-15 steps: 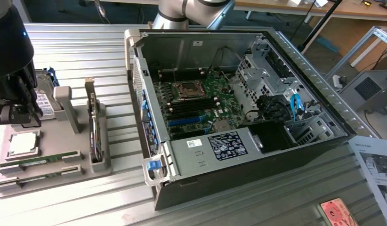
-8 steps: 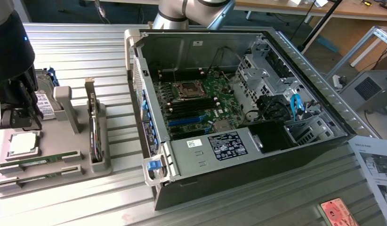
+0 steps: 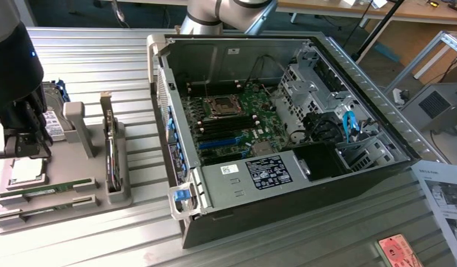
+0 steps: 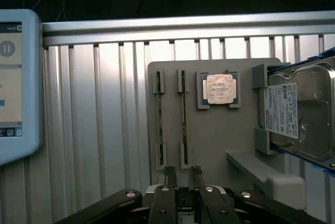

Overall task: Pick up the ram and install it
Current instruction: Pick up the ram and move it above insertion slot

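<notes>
Two ram sticks, thin green boards, lie side by side in slots of a grey holder tray (image 3: pixel 95 194) at the exterior view's left: one ram stick (image 3: pixel 49 189) and a second (image 3: pixel 44 210). In the wrist view they show edge-on as the first ram stick (image 4: pixel 159 119) and the other ram stick (image 4: pixel 183 122). My gripper (image 4: pixel 182 174) hovers above the tray, open, with nothing between its fingertips, roughly in line with one stick's end. In the exterior view my gripper (image 3: pixel 26 147) hangs over the tray's left part. The open computer case (image 3: pixel 377 128) shows black memory slots (image 3: pixel 230 125) on its motherboard.
The tray also holds a silver processor chip (image 4: pixel 219 89), a hard drive (image 4: pixel 298 111) and an upright card with a metal bracket (image 3: pixel 110 150). A tablet (image 4: pixel 13 82) sits beside the tray. Everything rests on a ribbed metal table (image 3: pixel 102 55). Papers (image 3: pixel 443 194) lie at the exterior view's right.
</notes>
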Motion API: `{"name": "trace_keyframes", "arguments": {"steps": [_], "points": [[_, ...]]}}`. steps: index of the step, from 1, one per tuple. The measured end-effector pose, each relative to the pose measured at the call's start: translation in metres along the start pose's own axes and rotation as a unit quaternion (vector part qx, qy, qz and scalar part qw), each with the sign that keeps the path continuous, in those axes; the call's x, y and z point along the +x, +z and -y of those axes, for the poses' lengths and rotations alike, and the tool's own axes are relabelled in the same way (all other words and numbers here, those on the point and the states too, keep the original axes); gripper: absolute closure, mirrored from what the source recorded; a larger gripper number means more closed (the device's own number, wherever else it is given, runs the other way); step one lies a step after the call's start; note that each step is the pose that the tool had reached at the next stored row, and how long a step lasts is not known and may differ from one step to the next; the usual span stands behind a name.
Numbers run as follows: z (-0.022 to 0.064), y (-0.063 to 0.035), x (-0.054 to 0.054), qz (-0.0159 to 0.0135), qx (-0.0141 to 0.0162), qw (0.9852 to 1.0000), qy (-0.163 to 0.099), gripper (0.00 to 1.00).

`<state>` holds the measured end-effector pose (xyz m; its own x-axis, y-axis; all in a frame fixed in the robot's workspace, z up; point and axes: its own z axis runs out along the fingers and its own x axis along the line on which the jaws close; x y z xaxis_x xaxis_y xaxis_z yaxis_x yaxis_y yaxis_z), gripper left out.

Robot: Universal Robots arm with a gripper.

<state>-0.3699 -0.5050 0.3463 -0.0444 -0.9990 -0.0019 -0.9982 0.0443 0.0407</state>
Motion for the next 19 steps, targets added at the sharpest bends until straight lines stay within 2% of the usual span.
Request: {"name": "trace_keyframes", "arguments": {"steps": [19], "points": [[0.0009, 0.0151, 0.006, 0.0000, 0.0000, 1.0000, 0.000, 0.76]]}}
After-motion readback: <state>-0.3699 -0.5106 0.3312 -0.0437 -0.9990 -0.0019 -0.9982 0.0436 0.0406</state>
